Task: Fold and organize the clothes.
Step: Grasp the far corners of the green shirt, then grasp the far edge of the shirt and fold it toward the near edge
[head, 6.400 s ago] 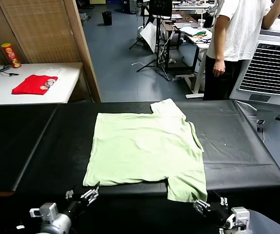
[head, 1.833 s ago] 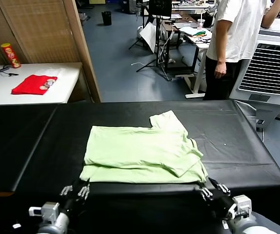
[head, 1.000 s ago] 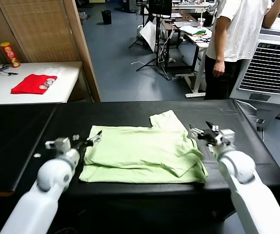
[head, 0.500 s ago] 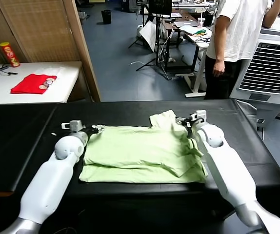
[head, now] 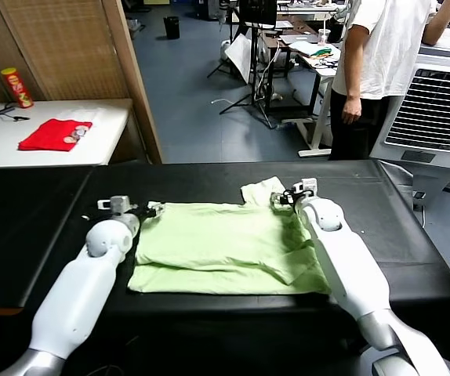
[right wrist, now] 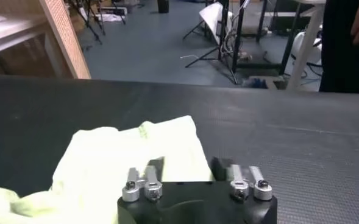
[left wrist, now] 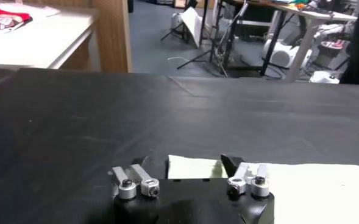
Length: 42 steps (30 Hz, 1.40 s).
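The pale green T-shirt (head: 225, 244) lies on the black table (head: 382, 211), its near part folded over the middle. My left gripper (head: 153, 209) is at the shirt's far left corner. In the left wrist view the gripper (left wrist: 188, 165) is open with the corner of the shirt (left wrist: 194, 167) between the jaws. My right gripper (head: 281, 197) is at the far right sleeve (head: 263, 190). In the right wrist view the gripper (right wrist: 188, 165) is open, low over the sleeve's edge (right wrist: 167, 149).
A white side table (head: 92, 149) at the back left carries a red cloth (head: 55, 135) and a red can (head: 17, 88). A wooden partition (head: 76, 47) stands behind it. A person in a white T-shirt (head: 382, 55) and an air cooler (head: 437, 110) are behind the table's far right.
The shirt's near part was folded over. Both arms then reached from the near edge to the far corners. In the last half second the right gripper moved onto the sleeve.
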Each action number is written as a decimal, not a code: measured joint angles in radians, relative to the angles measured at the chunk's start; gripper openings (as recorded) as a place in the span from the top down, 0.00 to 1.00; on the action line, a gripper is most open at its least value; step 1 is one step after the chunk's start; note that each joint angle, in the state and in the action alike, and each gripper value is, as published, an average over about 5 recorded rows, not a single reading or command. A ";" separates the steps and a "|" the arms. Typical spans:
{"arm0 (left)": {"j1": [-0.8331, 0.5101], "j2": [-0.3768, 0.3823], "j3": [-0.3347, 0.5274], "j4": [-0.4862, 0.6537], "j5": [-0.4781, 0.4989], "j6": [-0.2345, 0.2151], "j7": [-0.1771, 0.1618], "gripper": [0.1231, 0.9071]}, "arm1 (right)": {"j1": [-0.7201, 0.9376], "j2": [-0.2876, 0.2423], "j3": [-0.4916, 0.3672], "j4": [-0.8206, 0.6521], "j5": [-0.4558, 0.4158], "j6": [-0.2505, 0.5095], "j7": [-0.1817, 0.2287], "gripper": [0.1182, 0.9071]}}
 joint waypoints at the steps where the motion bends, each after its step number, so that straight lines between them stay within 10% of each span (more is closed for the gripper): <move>1: 0.001 0.000 0.000 -0.001 0.001 -0.001 0.001 0.66 | -0.002 0.001 0.003 0.000 0.000 0.001 0.000 0.94; 7: 0.009 0.000 -0.005 -0.005 0.012 -0.007 0.005 0.98 | -0.022 0.003 0.021 0.017 0.001 0.044 -0.007 1.00; 20: 0.109 0.064 -0.070 -0.182 0.000 -0.020 -0.007 0.99 | -0.194 -0.138 0.052 0.349 0.092 0.119 -0.031 1.00; 42: 0.668 0.168 -0.281 -0.702 0.086 -0.026 -0.024 0.99 | -0.556 -0.352 0.151 0.812 0.201 -0.173 0.044 1.00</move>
